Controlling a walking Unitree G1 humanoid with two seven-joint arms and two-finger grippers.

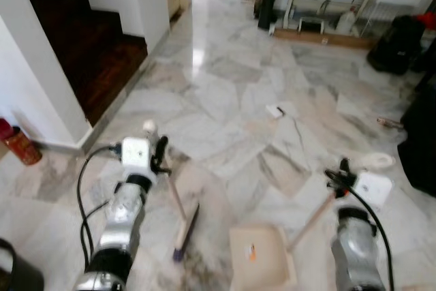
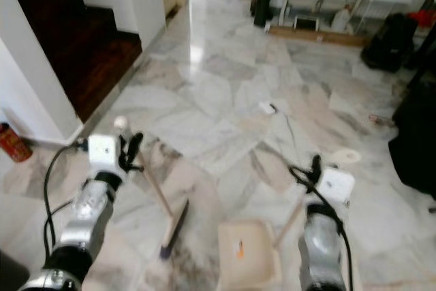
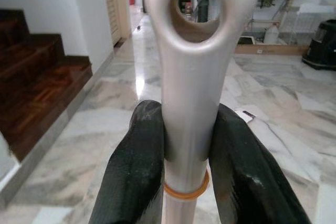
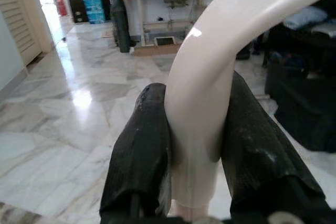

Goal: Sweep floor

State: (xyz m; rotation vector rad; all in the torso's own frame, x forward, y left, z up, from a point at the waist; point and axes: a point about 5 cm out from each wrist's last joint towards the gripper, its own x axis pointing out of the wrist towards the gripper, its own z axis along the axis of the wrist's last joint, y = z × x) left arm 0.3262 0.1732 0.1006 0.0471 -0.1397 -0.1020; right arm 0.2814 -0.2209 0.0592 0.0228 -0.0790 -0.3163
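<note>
While the broom [image 1: 178, 217] is clamped near its handle top by the left gripper [image 1: 159, 155], fingers [image 3: 137, 166] closed tight around the pale shaft, its bristle head rests on the marble floor [image 1: 225, 93] at about seven o'clock. The dustpan [image 1: 259, 258] lies just beside it at six o'clock, its curved handle pinched between the closed fingers of the right gripper [image 1: 340, 174]. A scrap of litter [image 1: 275, 110] lies well ahead at twelve o'clock. Short strokes toward the pan are best made, the pan's lip kept flat.
</note>
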